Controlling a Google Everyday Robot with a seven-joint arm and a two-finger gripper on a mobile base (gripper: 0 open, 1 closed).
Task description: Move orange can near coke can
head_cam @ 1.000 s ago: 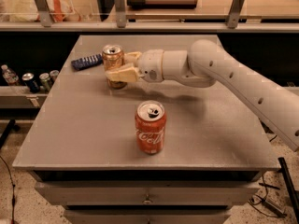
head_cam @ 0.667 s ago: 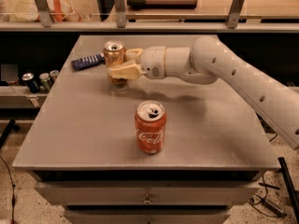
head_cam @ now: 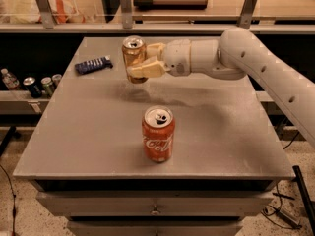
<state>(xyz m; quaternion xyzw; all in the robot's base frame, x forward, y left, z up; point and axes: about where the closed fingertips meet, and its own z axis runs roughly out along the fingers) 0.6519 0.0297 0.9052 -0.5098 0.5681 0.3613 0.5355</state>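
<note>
— Where is the gripper point(head_cam: 139, 61), and what is it doing?

— It sits over the far half of the grey table point(head_cam: 74, 146), at the end of the white arm point(head_cam: 256, 63). Its two tan fingers point(head_cam: 145, 69) are pinched on the orange can point(head_cam: 133, 53), one on each side of the body. The can is upright and its base hangs clear of the table top, with a shadow under it.

— Any writing on that one?

— Golden-orange side, silver top with a tab; I cannot read any lettering on it.

— And the other can?

— The Coca-Cola can point(head_cam: 158, 134) stands upright on the table, out from the gripper toward the front edge and well apart from it. White Coca-Cola script runs across its red side. Whether either can holds any drink I cannot tell.

— Anything else nearby?

— Past the fingertips, beyond the held can, a blue packet point(head_cam: 93, 64) lies flat on the table; its print is too small to read. Farther out that way, off the table on a lower shelf point(head_cam: 19, 98), stand a few cans point(head_cam: 42, 85) and a bottle point(head_cam: 7, 77).
</note>
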